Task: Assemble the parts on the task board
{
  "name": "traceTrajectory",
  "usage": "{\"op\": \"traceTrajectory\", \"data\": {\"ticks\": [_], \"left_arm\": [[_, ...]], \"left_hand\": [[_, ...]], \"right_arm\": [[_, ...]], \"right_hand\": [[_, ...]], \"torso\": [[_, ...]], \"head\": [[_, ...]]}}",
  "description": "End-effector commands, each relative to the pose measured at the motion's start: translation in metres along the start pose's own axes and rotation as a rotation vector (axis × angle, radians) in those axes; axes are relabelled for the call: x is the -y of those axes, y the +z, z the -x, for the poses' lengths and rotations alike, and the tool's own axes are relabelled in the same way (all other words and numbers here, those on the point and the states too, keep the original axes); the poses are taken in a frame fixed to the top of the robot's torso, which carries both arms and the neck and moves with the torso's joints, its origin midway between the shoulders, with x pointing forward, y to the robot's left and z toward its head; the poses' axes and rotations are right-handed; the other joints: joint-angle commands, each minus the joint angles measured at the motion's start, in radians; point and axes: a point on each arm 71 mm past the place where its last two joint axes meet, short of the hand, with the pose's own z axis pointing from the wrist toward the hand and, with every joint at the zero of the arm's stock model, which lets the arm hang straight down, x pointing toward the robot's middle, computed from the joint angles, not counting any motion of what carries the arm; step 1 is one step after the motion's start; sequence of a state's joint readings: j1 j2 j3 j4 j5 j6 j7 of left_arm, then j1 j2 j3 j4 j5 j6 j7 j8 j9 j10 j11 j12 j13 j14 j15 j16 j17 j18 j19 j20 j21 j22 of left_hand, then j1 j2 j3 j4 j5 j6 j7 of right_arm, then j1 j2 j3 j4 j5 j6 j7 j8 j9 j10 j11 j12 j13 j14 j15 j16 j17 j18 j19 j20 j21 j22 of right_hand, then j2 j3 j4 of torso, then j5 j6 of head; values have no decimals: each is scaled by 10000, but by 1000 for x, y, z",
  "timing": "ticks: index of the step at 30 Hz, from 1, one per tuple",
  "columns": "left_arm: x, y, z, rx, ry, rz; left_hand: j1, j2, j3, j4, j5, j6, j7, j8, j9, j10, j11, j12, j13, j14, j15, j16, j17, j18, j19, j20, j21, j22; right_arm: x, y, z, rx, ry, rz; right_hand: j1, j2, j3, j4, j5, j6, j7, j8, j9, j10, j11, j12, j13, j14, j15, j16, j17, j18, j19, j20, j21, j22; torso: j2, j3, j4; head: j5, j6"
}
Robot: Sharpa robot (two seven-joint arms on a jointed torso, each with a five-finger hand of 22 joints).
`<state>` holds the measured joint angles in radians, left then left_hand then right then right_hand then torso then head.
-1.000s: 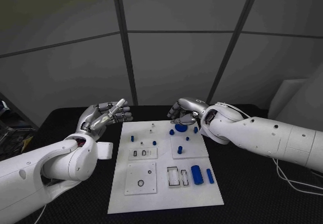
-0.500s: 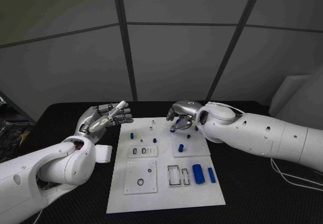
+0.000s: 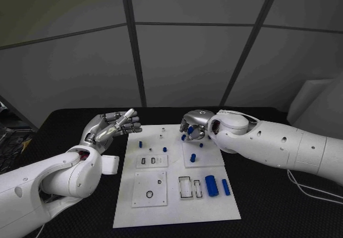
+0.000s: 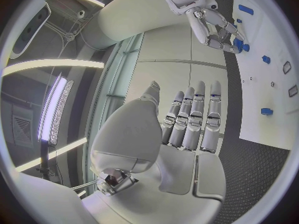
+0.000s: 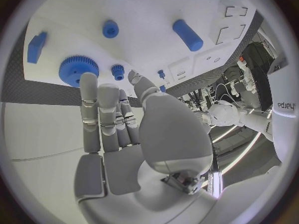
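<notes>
- Task board [image 3: 175, 198] lies flat in the middle of the black bench [image 3: 64, 124], its long side running away from the robot.
- Right hand [image 3: 192, 127] hovers over the far end of the board, fingers pointing down and close together (nothing between them in the right wrist view); its fingertips [image 5: 88, 79] sit just beside the large blue gear [image 5: 77, 69], and I cannot tell whether they touch it.
- Small gear [image 5: 117, 70] stands close by the large one; a round blue peg [image 5: 110, 28] and a flat blue block [image 5: 36, 47] are set further along the board.
- Left hand [image 3: 112, 125] is raised above the bench, off the board's far left corner, fingers straight and side by side, holding nothing.
- Blue cylinder [image 3: 209, 185] lies near the board's right edge with a thinner blue rod [image 3: 224, 186] just beside it.
- Short upright pin [image 3: 192, 157] stands mid-board.
</notes>
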<state>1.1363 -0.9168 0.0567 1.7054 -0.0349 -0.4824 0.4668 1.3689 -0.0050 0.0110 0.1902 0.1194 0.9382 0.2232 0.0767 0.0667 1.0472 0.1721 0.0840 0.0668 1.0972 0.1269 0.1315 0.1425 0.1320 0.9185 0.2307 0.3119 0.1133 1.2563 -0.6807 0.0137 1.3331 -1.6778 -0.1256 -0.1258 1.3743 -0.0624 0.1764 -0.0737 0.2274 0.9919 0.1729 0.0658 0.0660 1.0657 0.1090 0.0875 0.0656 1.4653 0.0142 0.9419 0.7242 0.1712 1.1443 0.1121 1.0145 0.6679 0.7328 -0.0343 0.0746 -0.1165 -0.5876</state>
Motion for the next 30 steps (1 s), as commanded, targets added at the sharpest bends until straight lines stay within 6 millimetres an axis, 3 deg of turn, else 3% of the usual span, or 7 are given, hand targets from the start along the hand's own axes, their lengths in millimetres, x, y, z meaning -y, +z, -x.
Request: {"op": "traceTrajectory", "data": {"ticks": [1, 5, 13, 30], "left_arm": [[1, 1, -2, -186, 6, -54], [1, 1, -2, -193, 2, -32], [0, 1, -2, -204, -5, -1], [-1, 2, -2, -255, -31, 67]], "left_hand": [[35, 77, -36, -10, -53, 59, -1, -59, -10, -71, 5, -61, -15, -100, 3, -37, 8, 504, -9, 45, -60, -11], [23, 87, -43, -4, -54, 67, 5, -60, -9, -76, 10, -69, -15, -108, 7, -52, 10, 505, -8, 48, -64, -15], [13, 95, -48, 2, -54, 73, 6, -61, -8, -75, 11, -72, -14, -112, 9, -62, 12, 505, -7, 50, -66, -18], [-1, 112, -56, 10, -53, 85, 6, -62, -7, -75, 14, -80, -13, -119, 13, -82, 16, 506, -4, 53, -71, -22]], "right_arm": [[1, 1, 0, -212, -240, -133], [1, 2, 0, -209, -241, -150], [0, 4, -1, -268, -247, -131], [-1, 8, -4, -575, -271, -166]], "right_hand": [[196, 133, 300, 49, -220, 136, 7, 39, 11, 164, 22, 38, -9, 230, 50, 315, 273, -189, 55, -13, 256, 289], [258, 195, 605, 95, -411, 185, 15, 26, 6, 246, 12, 25, -19, 157, 62, 426, 330, -193, -2, -11, 366, 386], [203, 109, 1060, 233, -425, 297, 3, 28, 8, 492, -21, 31, -19, 175, 49, 949, 846, -260, 131, -12, 786, 921], [140, -88, 1640, 395, -489, 336, 1, 8, 4, 683, -44, -45, -19, 143, 44, 1366, 1193, -302, 159, -16, 1118, 1299]], "torso": [[34, 2, 6], [63, 20, 6], [94, 23, -1], [143, 35, 16]], "head": [[-40, 7], [-57, 31], [-19, 46], [-22, -61]]}}
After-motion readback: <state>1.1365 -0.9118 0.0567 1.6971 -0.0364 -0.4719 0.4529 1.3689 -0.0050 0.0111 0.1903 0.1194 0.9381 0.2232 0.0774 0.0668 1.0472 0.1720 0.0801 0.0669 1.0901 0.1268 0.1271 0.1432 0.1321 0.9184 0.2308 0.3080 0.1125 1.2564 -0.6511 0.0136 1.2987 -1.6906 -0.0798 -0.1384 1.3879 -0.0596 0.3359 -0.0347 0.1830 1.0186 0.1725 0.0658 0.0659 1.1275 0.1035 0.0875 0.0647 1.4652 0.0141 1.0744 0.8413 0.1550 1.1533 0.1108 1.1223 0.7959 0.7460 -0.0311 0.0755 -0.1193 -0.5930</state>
